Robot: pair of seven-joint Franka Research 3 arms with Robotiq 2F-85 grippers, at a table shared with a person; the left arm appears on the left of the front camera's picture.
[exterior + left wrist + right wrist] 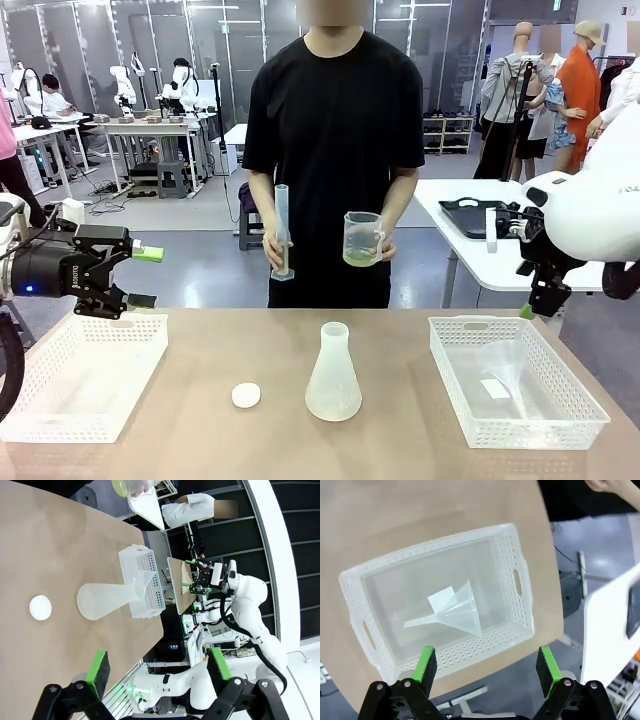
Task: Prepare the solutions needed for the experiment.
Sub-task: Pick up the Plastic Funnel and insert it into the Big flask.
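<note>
While the person stands at the far side, table (200,420): brown top carrying two baskets, a flask and a cap.
Left hand (145,277): held level above the far edge of the left basket, fingers aimed toward the table's middle; jaws spread wide, green pads bare, nothing in its grasp. Its own camera (158,667) looks along the table top.
Right hand (530,312): pointed down just beyond the far right corner of the right basket; jaws spread wide, nothing in its grasp. Its own camera (486,664) looks down into that basket.
Solution (360,258): pale yellow liquid, a shallow layer in the bottom of the beaker, off the table.
Beaker (362,235): clear, handled, gripped by the person at waist height.
Graduated cylinder (282,230): tall, clear, upright, gripped by the person beside the beaker, apart from it.
Flask (333,385) (102,600): conical, translucent whitish, upright at the table's middle, mouth uncovered; whether liquid lies inside cannot be told.
Cap (246,395) (40,607): white round disc, flat on the table near the flask, not touching it.
Left basket (60,425): white, perforated, at the table's left end.
Right basket (530,430) (470,652): white, perforated, at the table's right end.
Funnel (510,382) (462,612): clear, lying on its side in the right basket.
Paper slip (442,600): pale square piece touching the funnel.
</note>
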